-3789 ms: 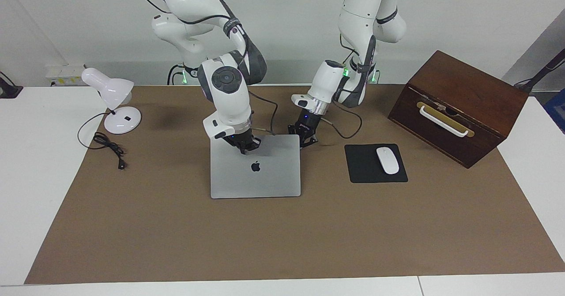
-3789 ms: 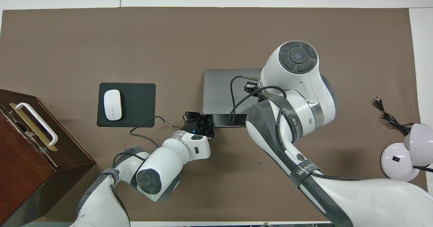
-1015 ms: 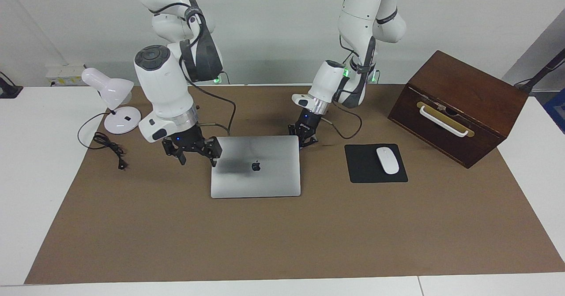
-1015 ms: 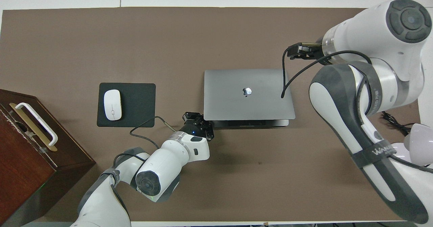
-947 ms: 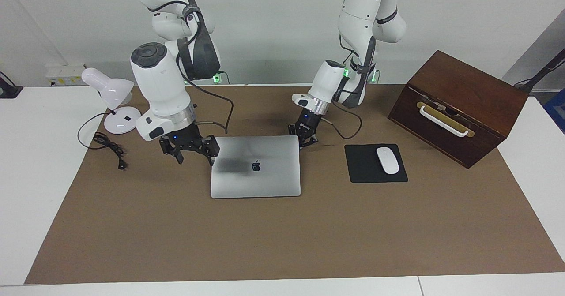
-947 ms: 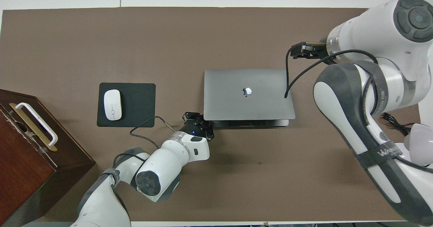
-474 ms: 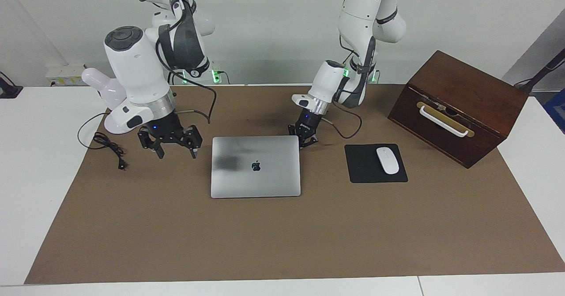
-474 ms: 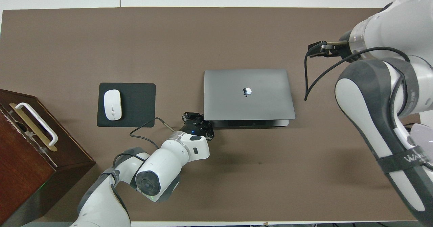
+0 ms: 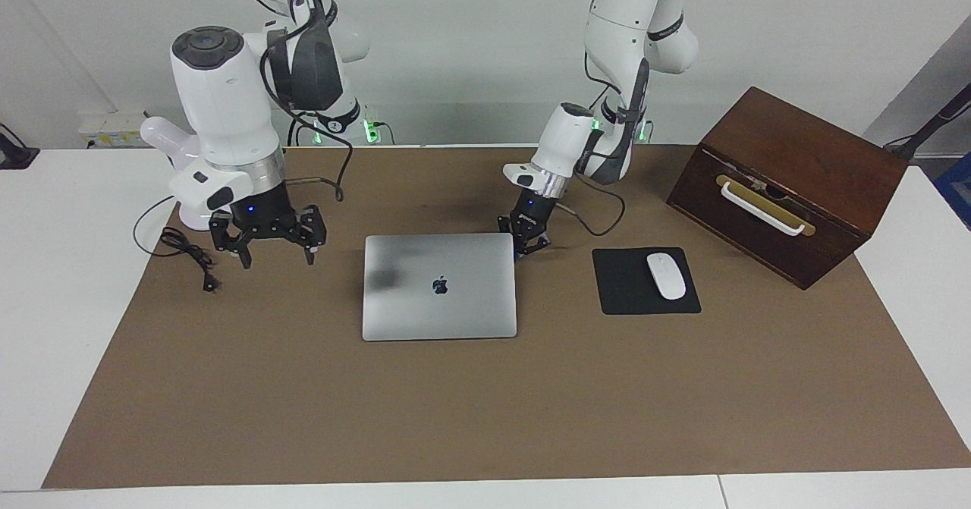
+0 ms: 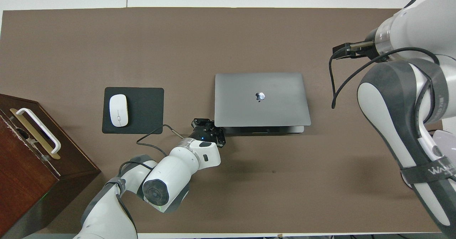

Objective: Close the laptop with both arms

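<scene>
Free room, as I read it from my station: the brown worktop (image 9: pixel 485 410) lies bare along its whole edge farthest from the robots. Obstacles: partly open laptop (image 9: pixel 440 289) at mid-worktop; left gripper (image 9: pixel 529 237), shut, touching its corner nearest the left arm; mouse pad (image 9: pixel 633 296) with mouse (image 9: pixel 666 275) beside it; wooden box (image 9: pixel 789 183) at the left arm's end; lamp (image 9: pixel 193 168) and cable (image 9: pixel 190 255) at the right arm's end, right gripper (image 9: pixel 269 247) spread wide above bare worktop there.

bright even light, soft shadows, seemingly sharp
</scene>
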Motion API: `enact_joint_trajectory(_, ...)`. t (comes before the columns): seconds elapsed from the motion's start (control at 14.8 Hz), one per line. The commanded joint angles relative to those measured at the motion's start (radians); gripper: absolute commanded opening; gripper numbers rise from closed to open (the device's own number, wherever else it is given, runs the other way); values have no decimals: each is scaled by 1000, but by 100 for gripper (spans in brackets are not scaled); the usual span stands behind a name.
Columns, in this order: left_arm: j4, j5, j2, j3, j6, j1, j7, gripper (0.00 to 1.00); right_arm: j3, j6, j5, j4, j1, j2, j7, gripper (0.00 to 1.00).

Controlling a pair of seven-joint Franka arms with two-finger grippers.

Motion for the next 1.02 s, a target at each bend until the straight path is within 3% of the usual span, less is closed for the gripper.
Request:
enact_joint_trajectory(0.0, -19, 4, -119, 3, -170, 28, 0, 0, 5, -41, -21, 10, -27, -18, -57, 100)
enact_joint_trajectory(0.61, 7, 4, -303, 6, -531, 80, -6, 0, 7, -85, 1, 8, -47, -37, -42, 100)
enact_joint_trajectory(0.95, 120, 4, -359, 6, -821, 138, 1, 0, 7, -120, 39, -6, -102, -63, -26, 100)
